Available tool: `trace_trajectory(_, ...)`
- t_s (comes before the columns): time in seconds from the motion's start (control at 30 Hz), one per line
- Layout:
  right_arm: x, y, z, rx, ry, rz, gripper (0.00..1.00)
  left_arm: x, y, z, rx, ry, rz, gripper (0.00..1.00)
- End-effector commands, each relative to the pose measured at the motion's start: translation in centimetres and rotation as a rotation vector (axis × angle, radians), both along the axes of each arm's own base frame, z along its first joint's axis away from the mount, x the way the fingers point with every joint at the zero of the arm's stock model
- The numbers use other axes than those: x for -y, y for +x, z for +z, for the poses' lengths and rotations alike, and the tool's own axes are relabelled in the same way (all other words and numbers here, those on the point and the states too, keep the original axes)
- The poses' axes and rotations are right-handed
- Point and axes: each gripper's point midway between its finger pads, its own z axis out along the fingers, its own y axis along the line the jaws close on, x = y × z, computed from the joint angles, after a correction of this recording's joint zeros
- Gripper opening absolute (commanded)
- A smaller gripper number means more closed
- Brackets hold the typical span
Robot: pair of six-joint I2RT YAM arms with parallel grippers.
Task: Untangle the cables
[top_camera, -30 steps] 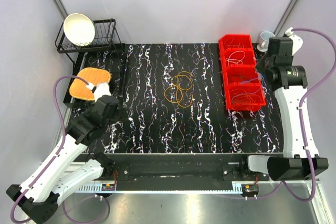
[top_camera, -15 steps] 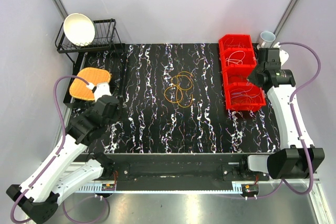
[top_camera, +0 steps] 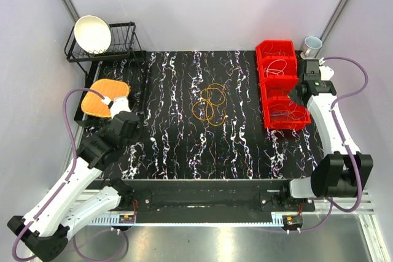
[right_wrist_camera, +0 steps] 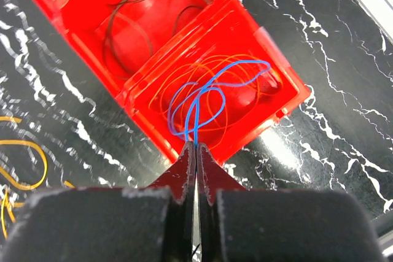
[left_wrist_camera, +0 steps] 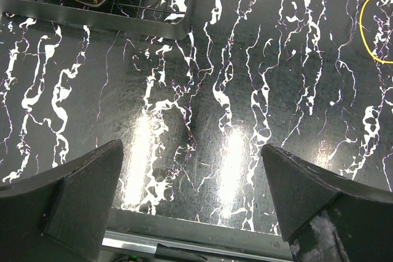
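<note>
The right hand is shut tight on a thin blue cable — its loops hang over the red bin. The left hand is wide open and holds nothing above the table — orange and yellow cables lie in the middle.

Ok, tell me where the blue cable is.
In the right wrist view, the blue cable is pinched in the right hand and loops over the orange cables in the red bin's end compartment, at the table's right side.
</note>
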Motion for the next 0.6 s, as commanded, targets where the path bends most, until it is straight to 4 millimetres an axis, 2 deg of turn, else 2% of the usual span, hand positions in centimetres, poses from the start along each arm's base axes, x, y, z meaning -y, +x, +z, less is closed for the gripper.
trace_trajectory(0.0,1.5,1.5,-0.8,0.024,-0.021,-0.074,0.0,0.5,0.6,1.0,0.044,-0.028,-0.011,0.99)
trace_trajectory(0.2,1.8,3.0,-3.7,-0.02,-0.01,-0.079,0.0,0.4,0.6,0.9,0.045,-0.027,-0.008,0.99)
trace_trajectory(0.57,0.9,3.4,-10.1,-0.137,0.058,-0.065,0.0,0.3,0.6,1.1,0.052,-0.027,-0.002,0.99)
